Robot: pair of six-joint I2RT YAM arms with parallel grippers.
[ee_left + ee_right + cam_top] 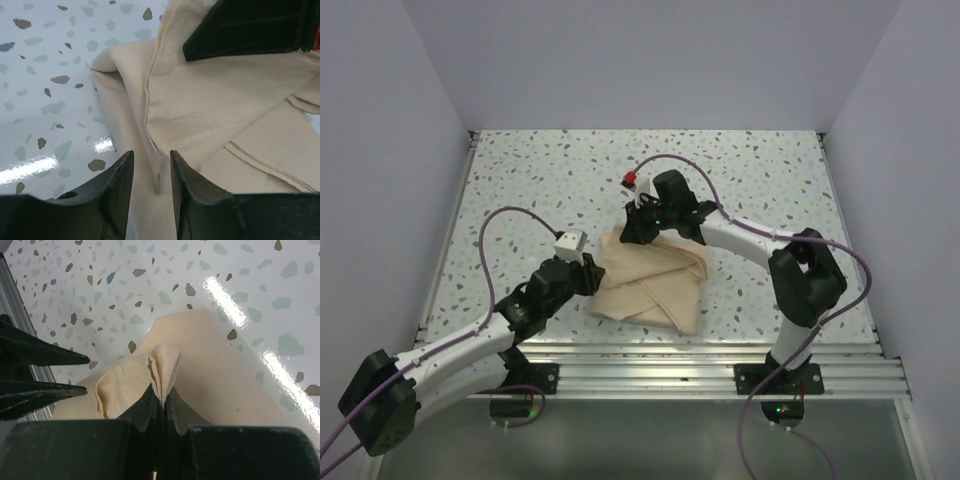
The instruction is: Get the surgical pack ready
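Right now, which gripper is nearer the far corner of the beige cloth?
Right. The right gripper is shut on a fold of the beige cloth at its far corner. The left gripper is at the cloth's near-left edge, jaws slightly apart astride a folded edge.

top: high at 6, tilted down toward 12, far | left wrist: low, very near cloth (210, 110) | right wrist: same | shared: cloth, table (520, 180)
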